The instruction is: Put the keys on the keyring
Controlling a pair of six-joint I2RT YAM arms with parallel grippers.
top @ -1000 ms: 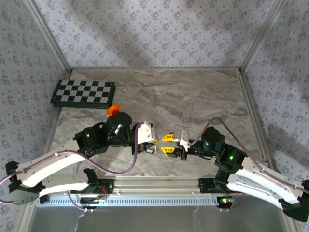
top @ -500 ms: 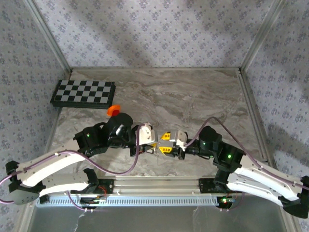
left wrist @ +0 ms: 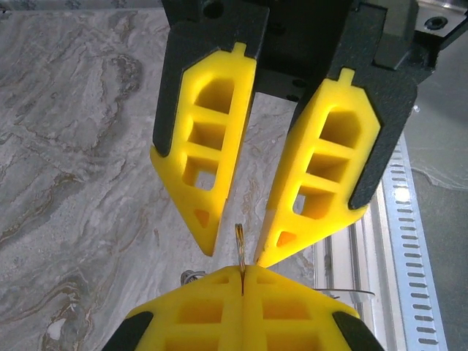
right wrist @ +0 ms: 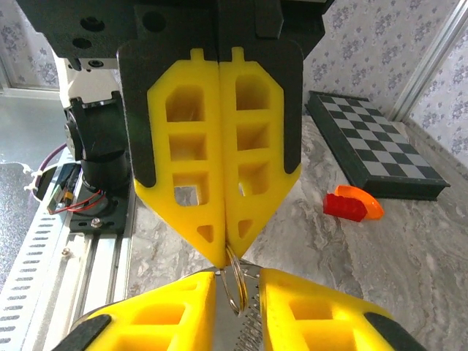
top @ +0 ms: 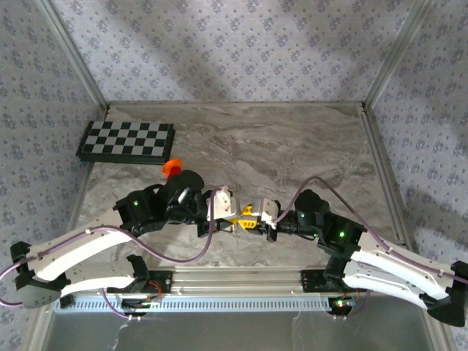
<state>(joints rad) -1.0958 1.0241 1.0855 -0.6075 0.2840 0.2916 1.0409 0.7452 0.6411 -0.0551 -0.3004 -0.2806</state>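
My left gripper (top: 234, 217) is shut on the keyring (right wrist: 238, 311), a thin silvery loop sticking out past its pressed-together yellow fingertips (left wrist: 239, 241). My right gripper (top: 249, 219) faces it tip to tip over the near middle of the table. The right gripper's fingers (right wrist: 175, 314) stand a little apart on either side of the loop. A flat silver toothed blade, the key (right wrist: 245, 333), hangs below, seen through the gap between them. The key's head is hidden. A small grey wire bit (left wrist: 189, 276) shows beside my left gripper (left wrist: 240, 269).
An orange-red block (top: 172, 166) lies behind the left arm on the marble table (top: 292, 146). A checkerboard (top: 126, 141) lies at the back left. The metal rail (top: 234, 278) runs along the near edge, close under both grippers.
My right gripper has moved left until its tips meet the left gripper's, and its fingers have drawn closer together. The left gripper has stayed shut on the keyring.
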